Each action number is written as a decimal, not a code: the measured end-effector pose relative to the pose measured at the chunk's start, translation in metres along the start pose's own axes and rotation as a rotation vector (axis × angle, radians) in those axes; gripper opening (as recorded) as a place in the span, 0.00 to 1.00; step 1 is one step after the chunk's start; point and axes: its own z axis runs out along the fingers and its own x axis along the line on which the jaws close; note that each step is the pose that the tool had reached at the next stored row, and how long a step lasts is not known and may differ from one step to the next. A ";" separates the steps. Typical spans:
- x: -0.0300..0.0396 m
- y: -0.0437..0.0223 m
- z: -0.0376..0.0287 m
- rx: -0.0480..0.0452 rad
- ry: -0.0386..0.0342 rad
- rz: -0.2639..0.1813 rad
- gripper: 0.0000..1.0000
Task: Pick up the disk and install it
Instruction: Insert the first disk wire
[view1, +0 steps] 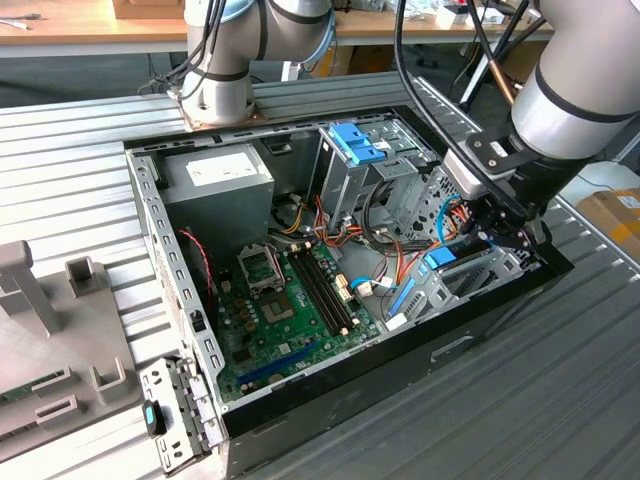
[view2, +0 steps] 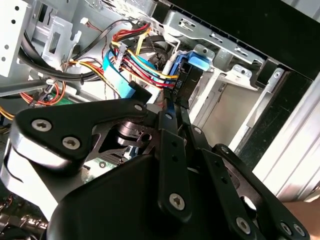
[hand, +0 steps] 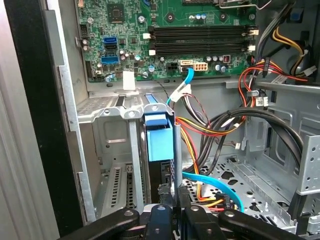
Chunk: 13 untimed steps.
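Am holding my claw (hand: 169, 197) clamped on disk (hand: 160, 140) standing in bay slot (hand: 107, 105); tilting now risks jamming it crooked, snagging nearby cables (hand: 225, 122)

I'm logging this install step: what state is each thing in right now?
Case: open, side panel off, lying flat.
Disk: standing on edge in the bay, held by the gripper.
Gripper: jaws shut on the disk.
Bay: slot beside the disk empty.
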 end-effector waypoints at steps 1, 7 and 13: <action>0.0001 0.0000 0.0000 0.0013 -0.0002 0.000 0.16; 0.0009 0.0020 0.0005 0.0366 -0.0053 -0.004 0.16; 0.0020 0.0073 0.0007 0.0558 -0.0074 -0.006 0.16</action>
